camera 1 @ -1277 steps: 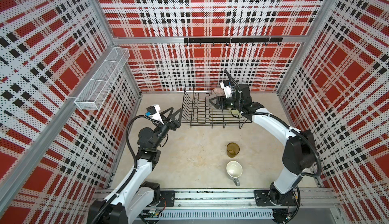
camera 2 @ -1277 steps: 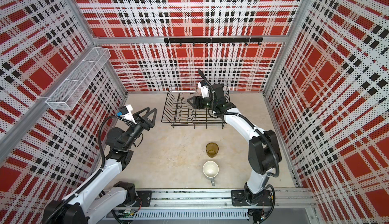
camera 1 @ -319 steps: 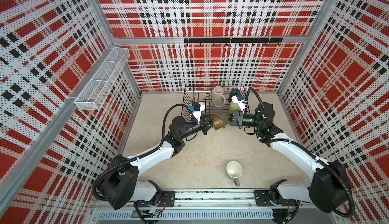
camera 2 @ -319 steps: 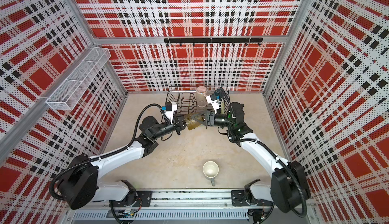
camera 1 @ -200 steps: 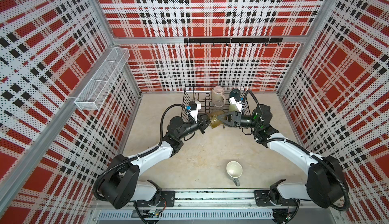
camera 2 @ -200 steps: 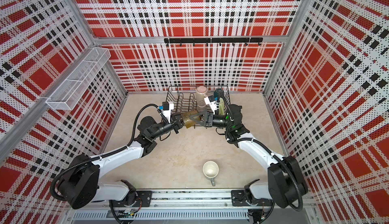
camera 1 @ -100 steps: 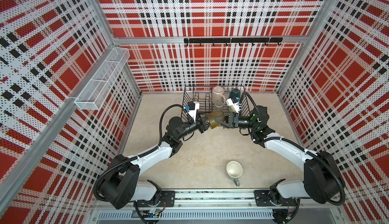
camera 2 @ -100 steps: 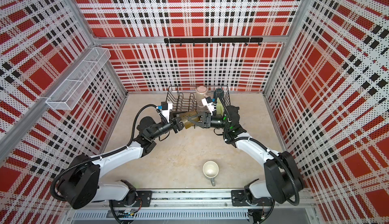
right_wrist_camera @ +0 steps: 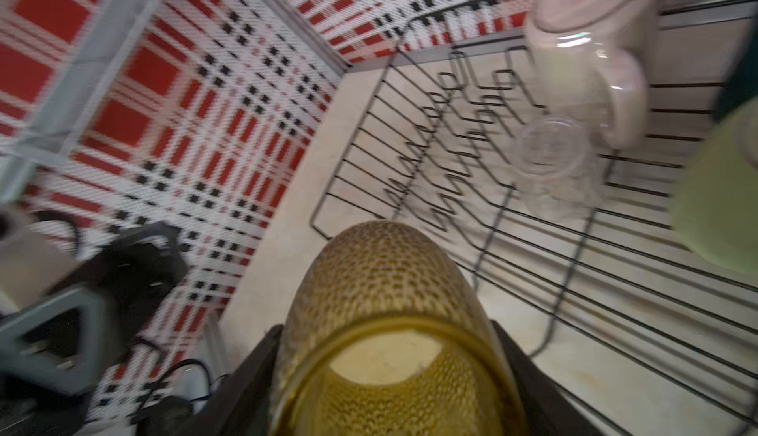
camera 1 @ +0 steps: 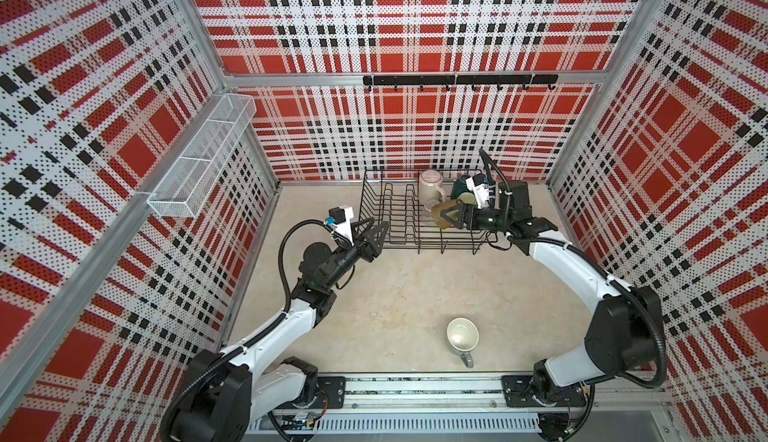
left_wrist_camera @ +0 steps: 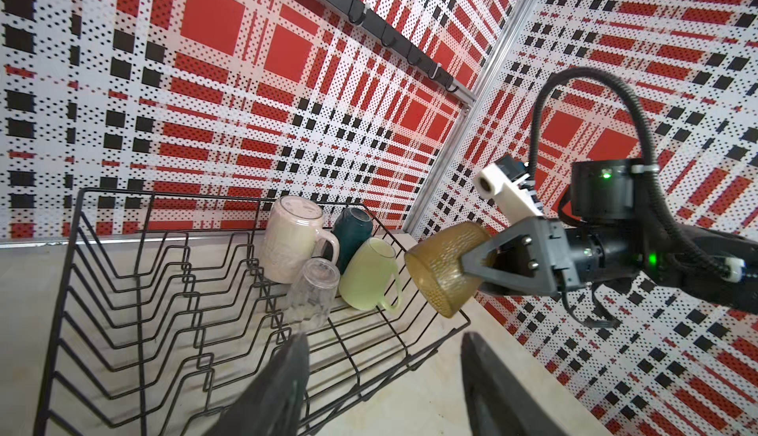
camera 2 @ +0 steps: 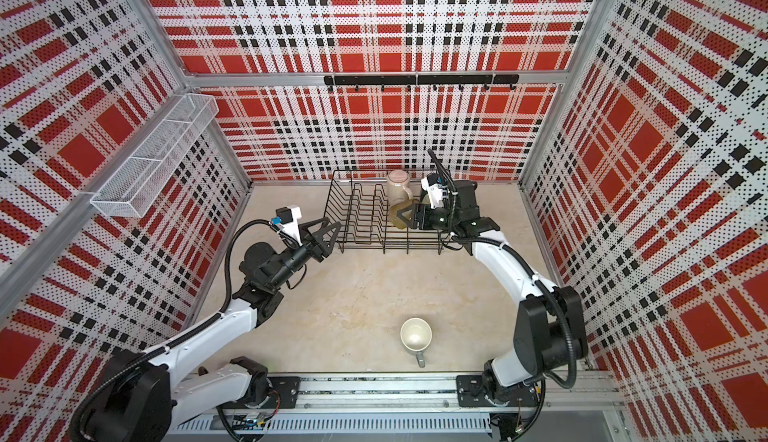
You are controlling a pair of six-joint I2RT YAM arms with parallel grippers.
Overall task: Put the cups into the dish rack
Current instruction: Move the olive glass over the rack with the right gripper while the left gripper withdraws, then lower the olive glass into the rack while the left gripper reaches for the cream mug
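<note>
Top views: tumbler (camera 1: 437,216) is clamped on its side by R gripper (camera 1: 446,216), above rack (camera 1: 395,211), R part. L gripper (camera 1: 380,236) is spread wide, empty, by rack's L corner. Grey mug (camera 1: 462,334) is seen apart on table (camera 1: 395,294).
L wrist: 3 mugs (left_wrist_camera: 291,241) + glass (left_wrist_camera: 311,298) are racked.
R wrist: tumbler is pinched betw. jaws.

Both top views are lit bright and even, so only faint shadows are thrown on the counter (camera 1: 395,294) under the dish rack (camera 1: 419,219). Walls far from the rack are bowed by the wide lens. The left wrist view is kept sharp at the rack, though the fingers (left_wrist_camera: 279,389) of the left hand (left_wrist_camera: 383,341) are blurred. The right wrist view is smeared by motion, amber tumbler (right_wrist_camera: 385,290) included. A glare spot is caught on the pale pink mug (right_wrist_camera: 574,38) in the rack.
</note>
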